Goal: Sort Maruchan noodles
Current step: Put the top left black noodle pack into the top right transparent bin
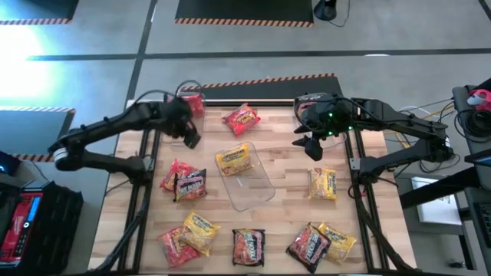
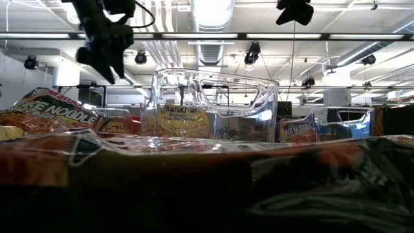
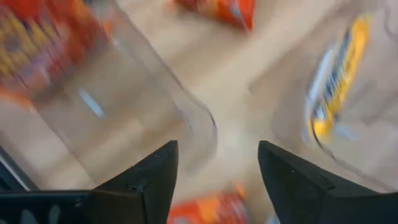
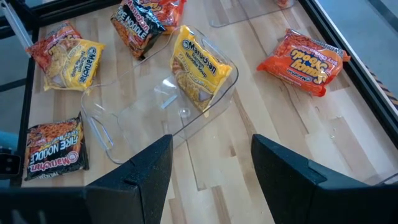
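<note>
Clear plastic, the middle bin (image 1: 247, 178) sits at the bench's (image 1: 284, 134) centre with one yellow packet (image 1: 235, 159) lying in its twelve-o'clock end, apparently the start of a yellow pile. A second bin (image 1: 186, 103) at ten o'clock holds a red packet (image 1: 193, 103), so colours seem to get their own bins. The left gripper (image 1: 190, 139) hangs beside that bin, fingers (image 3: 152, 180) spread and empty (a release looks likely). The right gripper (image 1: 311, 146) waits at two o'clock, fingers (image 4: 146, 174) apart, holding nothing. The remaining Maruchan noodles (image 1: 253, 244) lie loose from three to nine o'clock, unsorted; another red packet (image 1: 242, 119) lies at twelve.
</note>
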You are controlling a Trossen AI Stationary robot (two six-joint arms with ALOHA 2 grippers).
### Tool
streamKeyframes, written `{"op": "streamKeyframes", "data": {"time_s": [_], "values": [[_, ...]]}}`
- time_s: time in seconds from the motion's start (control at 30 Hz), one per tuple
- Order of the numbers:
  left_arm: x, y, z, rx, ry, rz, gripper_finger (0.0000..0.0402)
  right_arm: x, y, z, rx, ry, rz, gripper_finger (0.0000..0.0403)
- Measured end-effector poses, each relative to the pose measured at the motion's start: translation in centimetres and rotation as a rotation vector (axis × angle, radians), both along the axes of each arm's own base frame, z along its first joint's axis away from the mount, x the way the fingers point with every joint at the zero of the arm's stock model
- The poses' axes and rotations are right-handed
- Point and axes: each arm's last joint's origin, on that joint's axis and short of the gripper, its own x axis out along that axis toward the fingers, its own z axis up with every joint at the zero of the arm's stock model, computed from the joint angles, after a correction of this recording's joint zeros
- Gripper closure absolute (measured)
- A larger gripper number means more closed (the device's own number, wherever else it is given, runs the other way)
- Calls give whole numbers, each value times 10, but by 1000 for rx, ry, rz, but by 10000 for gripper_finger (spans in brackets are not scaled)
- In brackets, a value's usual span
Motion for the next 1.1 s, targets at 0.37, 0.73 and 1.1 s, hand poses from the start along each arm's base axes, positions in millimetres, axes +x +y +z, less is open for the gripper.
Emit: {"op": "streamKeyframes", "data": {"time_s": [0.37,0.73,1.1], "values": [[-5,-87,0,-243,29,69,111,0,0,0,0,0,0,197],[-18,-133,-36,-251,171,68,77,0,0,0,0,0,0,197],[-40,-126,-83,-242,32,30,55,0,0,0,0,0,0,197]]}}
